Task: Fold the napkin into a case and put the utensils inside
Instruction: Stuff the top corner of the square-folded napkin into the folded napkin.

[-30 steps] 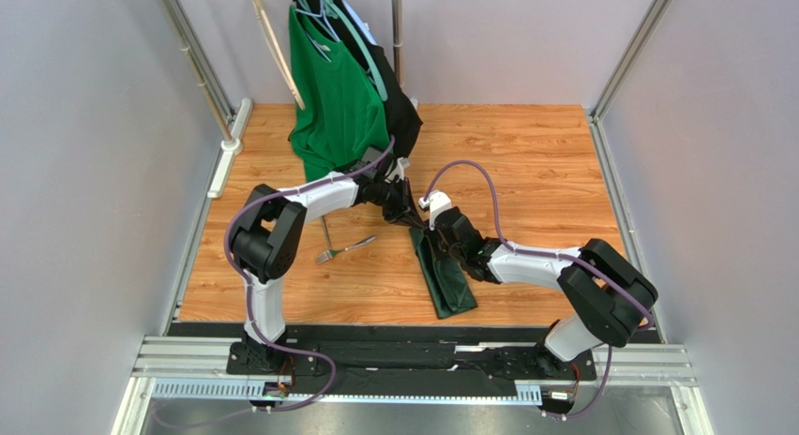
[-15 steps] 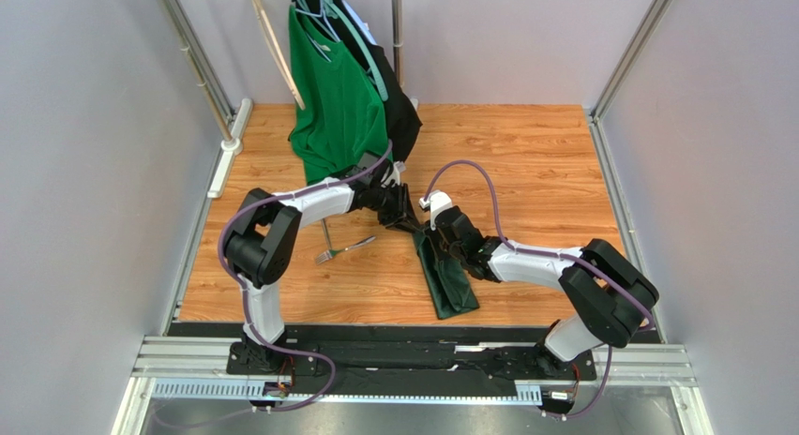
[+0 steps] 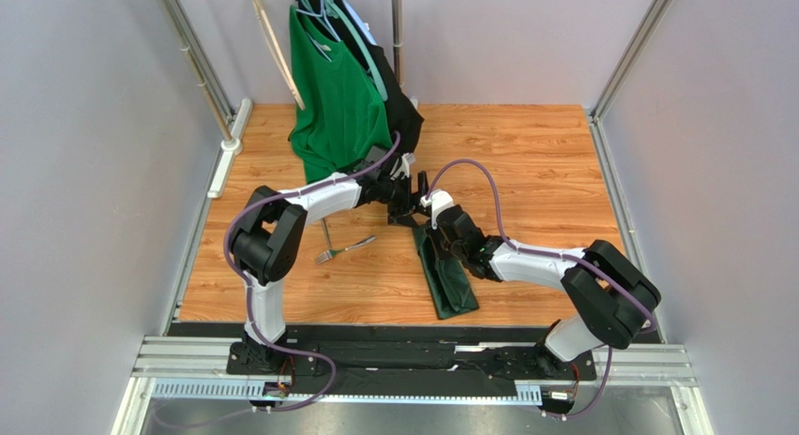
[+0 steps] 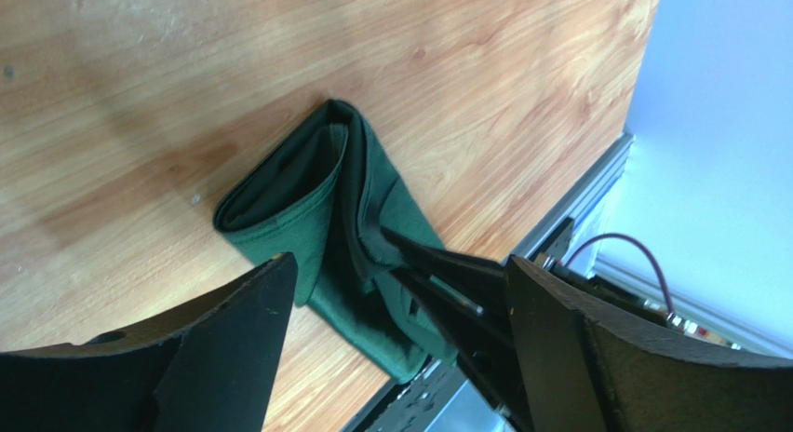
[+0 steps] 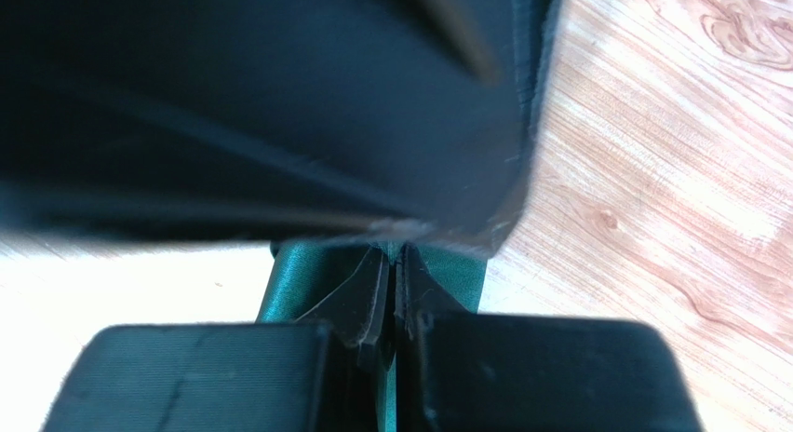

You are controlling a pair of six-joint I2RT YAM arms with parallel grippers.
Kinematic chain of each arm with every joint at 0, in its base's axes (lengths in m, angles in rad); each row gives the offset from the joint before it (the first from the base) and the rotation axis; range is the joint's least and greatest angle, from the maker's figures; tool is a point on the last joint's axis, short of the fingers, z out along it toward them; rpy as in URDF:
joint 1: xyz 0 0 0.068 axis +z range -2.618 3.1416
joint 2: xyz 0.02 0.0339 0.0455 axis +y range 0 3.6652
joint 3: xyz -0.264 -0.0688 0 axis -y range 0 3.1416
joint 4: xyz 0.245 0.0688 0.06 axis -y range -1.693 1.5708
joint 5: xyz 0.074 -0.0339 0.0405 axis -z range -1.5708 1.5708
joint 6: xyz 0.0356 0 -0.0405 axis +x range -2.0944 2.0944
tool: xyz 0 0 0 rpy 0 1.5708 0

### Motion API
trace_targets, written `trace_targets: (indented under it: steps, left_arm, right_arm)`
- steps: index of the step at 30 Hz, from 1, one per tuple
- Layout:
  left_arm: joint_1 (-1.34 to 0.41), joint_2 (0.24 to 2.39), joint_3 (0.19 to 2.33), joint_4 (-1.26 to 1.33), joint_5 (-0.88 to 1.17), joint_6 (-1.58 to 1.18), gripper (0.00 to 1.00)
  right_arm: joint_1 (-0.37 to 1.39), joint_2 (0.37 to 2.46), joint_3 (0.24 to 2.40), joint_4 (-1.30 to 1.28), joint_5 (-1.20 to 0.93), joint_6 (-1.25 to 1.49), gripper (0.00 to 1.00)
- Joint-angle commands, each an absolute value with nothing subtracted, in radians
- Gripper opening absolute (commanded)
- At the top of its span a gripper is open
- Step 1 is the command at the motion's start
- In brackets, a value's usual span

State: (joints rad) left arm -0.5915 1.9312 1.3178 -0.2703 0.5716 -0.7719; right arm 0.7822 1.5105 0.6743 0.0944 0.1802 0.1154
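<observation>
The dark green napkin (image 3: 450, 283) lies as a narrow, long case on the wooden table, its far end open like a mouth (image 4: 279, 195). My right gripper (image 3: 434, 232) is shut on the napkin's upper edge; in the right wrist view its fingertips (image 5: 395, 269) press together on the green cloth (image 5: 302, 274). My left gripper (image 3: 414, 202) hovers just behind that mouth, open and holding nothing; in the left wrist view (image 4: 398, 261) the case shows between its fingers. A silver fork (image 3: 345, 249) lies on the wood left of the case.
A bright green T-shirt (image 3: 338, 97) and a black garment (image 3: 405, 121) hang on a rack at the back, just behind the left arm. Metal rails (image 3: 610, 163) and grey walls close in the table on both sides.
My left gripper has gone from shut to wide open and has drawn back a little from the case's mouth. The right gripper has kept its hold on the napkin.
</observation>
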Motion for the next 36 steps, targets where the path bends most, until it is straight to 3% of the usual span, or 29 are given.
trace_targets:
  steps: [1, 2, 7, 12, 13, 16, 19, 22, 29, 31, 34, 36]
  left_arm:
    - [-0.595, 1.971, 1.384, -0.304, 0.595, -0.778, 0.84]
    - [-0.595, 1.979, 1.385, -0.299, 0.603, -0.781, 0.76]
    - [-0.595, 1.994, 1.373, -0.265, 0.629, -0.81, 0.56]
    - [-0.595, 1.997, 1.374, -0.259, 0.629, -0.815, 0.48]
    - [-0.595, 1.996, 1.376, -0.264, 0.624, -0.812, 0.34]
    - [-0.595, 2.0, 1.397, -0.291, 0.606, -0.787, 0.02]
    - [-0.592, 2.017, 1.416, -0.311, 0.617, -0.769, 0.0]
    - [-0.583, 2.023, 1.405, -0.298, 0.634, -0.77, 0.0]
    - [-0.563, 2.01, 1.373, -0.285, 0.647, -0.769, 0.0]
    - [-0.563, 2.009, 1.371, -0.281, 0.65, -0.772, 0.0]
    - [-0.561, 2.016, 1.37, -0.279, 0.657, -0.772, 0.0]
    - [-0.56, 2.022, 1.367, -0.275, 0.66, -0.773, 0.0]
  right_arm:
    - [0.782, 1.505, 0.69, 0.167, 0.176, 0.103, 0.0]
    - [0.782, 1.503, 0.689, 0.169, 0.178, 0.1, 0.0]
    - [0.781, 1.496, 0.678, 0.204, 0.206, 0.095, 0.0]
    - [0.779, 1.517, 0.687, 0.219, 0.202, 0.091, 0.0]
    - [0.781, 1.519, 0.687, 0.218, 0.206, 0.089, 0.0]
    - [0.778, 1.509, 0.669, 0.236, 0.203, 0.083, 0.01]
    - [0.77, 1.49, 0.647, 0.258, 0.184, 0.083, 0.09]
    - [0.761, 1.492, 0.634, 0.287, 0.184, 0.091, 0.36]
    - [0.746, 1.528, 0.656, 0.296, 0.176, 0.092, 0.52]
    - [0.746, 1.529, 0.661, 0.298, 0.173, 0.092, 0.51]
    - [0.746, 1.526, 0.667, 0.293, 0.164, 0.094, 0.37]
    - [0.745, 1.519, 0.664, 0.29, 0.158, 0.095, 0.34]
